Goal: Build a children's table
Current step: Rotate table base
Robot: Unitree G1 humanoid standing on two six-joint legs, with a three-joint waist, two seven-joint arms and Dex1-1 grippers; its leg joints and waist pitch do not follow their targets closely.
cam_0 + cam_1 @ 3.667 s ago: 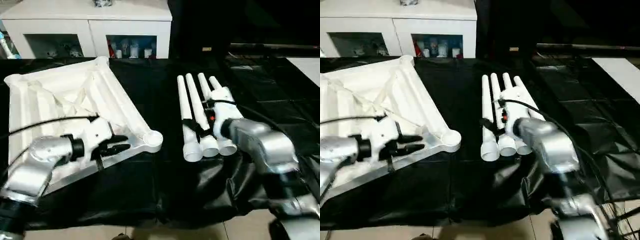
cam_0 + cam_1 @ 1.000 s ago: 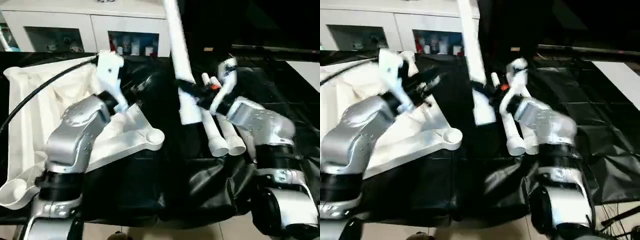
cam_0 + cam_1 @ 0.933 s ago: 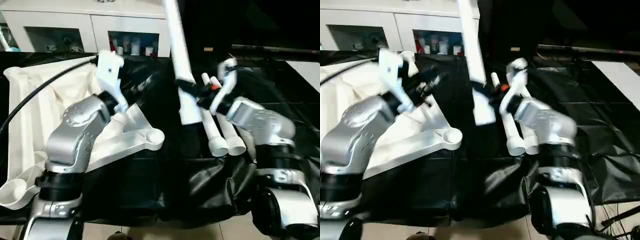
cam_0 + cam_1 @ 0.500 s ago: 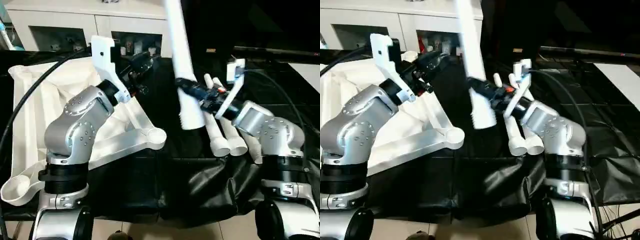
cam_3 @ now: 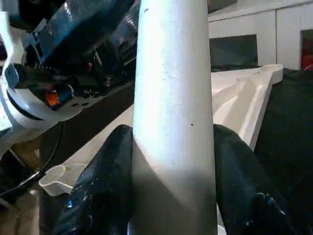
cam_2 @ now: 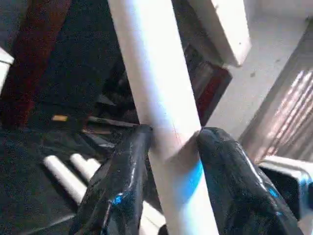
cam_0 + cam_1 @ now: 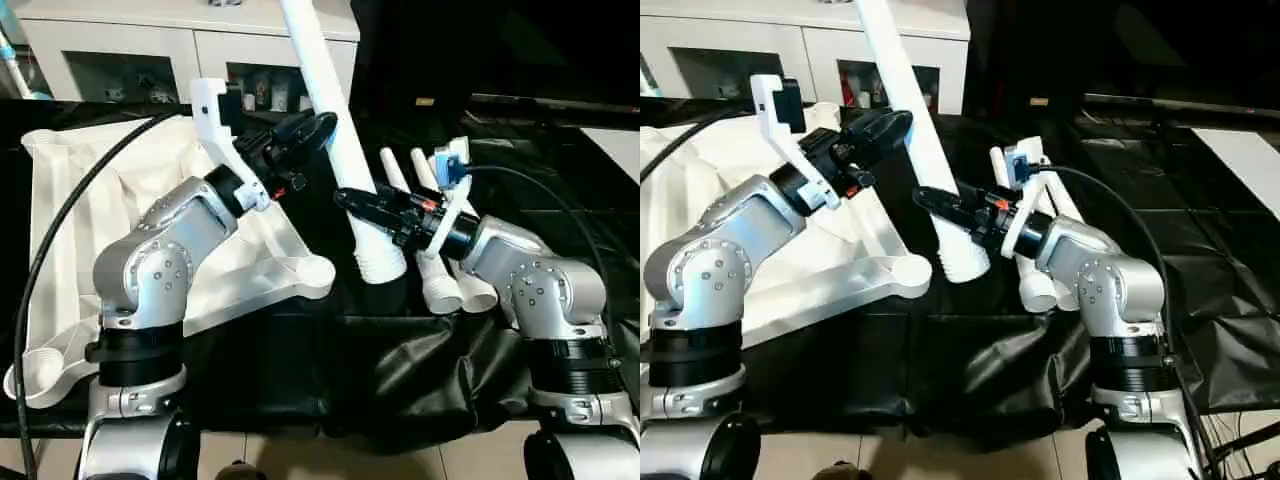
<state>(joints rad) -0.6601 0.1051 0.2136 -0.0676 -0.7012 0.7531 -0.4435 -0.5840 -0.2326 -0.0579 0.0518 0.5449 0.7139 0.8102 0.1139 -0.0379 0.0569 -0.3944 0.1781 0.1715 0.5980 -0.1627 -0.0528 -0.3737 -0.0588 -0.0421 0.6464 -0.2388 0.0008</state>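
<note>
Raised white leg (image 7: 345, 165) tilted above the black-draped bench (image 7: 300, 370), clamped low by right pincer (image 5: 166, 161), higher by left pincer (image 6: 168, 147); finger contact plain only in wrist views. Tabletop (image 7: 90, 230) upside down at left, spare legs (image 7: 440, 285) behind.

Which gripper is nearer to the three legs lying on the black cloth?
Right. The right gripper grips the raised leg just beside the three lying legs; the left gripper holds it higher, farther away.

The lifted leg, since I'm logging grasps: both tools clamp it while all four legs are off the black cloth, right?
Not quite. Both the left tool and right tool clamp the lifted leg, but only that one is up. The left eye view shows other legs lying on the black cloth.
</note>
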